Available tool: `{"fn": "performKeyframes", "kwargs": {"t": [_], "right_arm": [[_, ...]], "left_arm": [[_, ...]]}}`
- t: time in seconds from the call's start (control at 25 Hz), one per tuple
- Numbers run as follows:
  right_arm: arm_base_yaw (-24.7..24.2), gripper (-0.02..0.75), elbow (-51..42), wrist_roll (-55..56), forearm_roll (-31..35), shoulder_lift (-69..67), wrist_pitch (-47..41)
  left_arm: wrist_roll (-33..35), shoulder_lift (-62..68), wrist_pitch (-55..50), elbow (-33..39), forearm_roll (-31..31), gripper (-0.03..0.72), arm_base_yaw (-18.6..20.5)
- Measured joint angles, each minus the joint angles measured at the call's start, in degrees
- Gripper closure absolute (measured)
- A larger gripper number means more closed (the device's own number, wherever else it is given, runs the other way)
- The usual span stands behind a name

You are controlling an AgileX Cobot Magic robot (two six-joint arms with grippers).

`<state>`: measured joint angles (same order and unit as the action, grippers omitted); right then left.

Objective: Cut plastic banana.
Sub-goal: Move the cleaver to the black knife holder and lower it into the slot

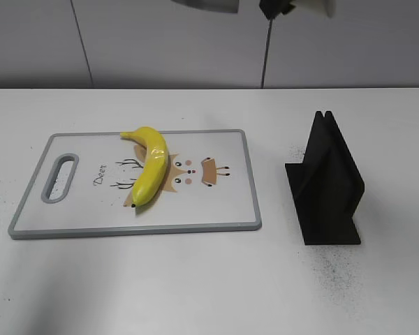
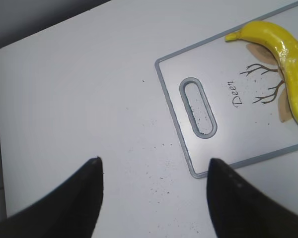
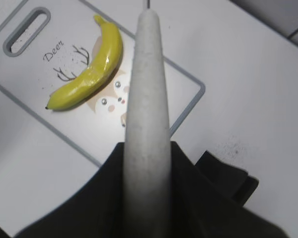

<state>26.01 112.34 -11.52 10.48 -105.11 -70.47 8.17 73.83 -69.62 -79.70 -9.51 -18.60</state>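
The plastic banana (image 1: 151, 167) is glossy yellow and lies on a white, grey-rimmed cutting board (image 1: 216, 209) with a deer drawing. It also shows in the left wrist view (image 2: 288, 54) and the right wrist view (image 3: 92, 74). My right gripper (image 3: 148, 148) is shut on a pale grey knife (image 3: 148, 89), seen edge-on, high above the board's right part. In the exterior view only the blade (image 1: 206, 5) and the gripper (image 1: 276, 7) show, at the top edge. My left gripper (image 2: 154, 163) is open and empty over the bare table, left of the board's handle end (image 2: 198, 106).
A black knife stand (image 1: 328, 185) stands on the table to the right of the board and also shows in the right wrist view (image 3: 228, 181). Dark specks lie on the white table around the stand. A grey wall runs behind the table.
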Motion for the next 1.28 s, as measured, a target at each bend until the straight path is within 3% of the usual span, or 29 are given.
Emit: {"fn": "performKeyframes", "kwargs": {"t": [0.28, 0.8, 1.28], "right_arm": [[0.0, 0.575, -14.24, 8.92, -2.55, 8.68, 0.78], [0.0, 0.575, -33.64, 27.77, -17.38, 23.38, 6.9], [0.0, 0.575, -44.44, 34.44, -18.28, 29.29, 10.91]], "left_arm": [[-2.83, -4.06, -0.07, 5.51, 1.69, 0.09, 0.0], [-3.16, -21.79, -0.34, 22.02, 3.67, 0.098, 0.0], [-3.16, -45.65, -0.11, 40.39, 6.83, 0.1, 0.0]]}}
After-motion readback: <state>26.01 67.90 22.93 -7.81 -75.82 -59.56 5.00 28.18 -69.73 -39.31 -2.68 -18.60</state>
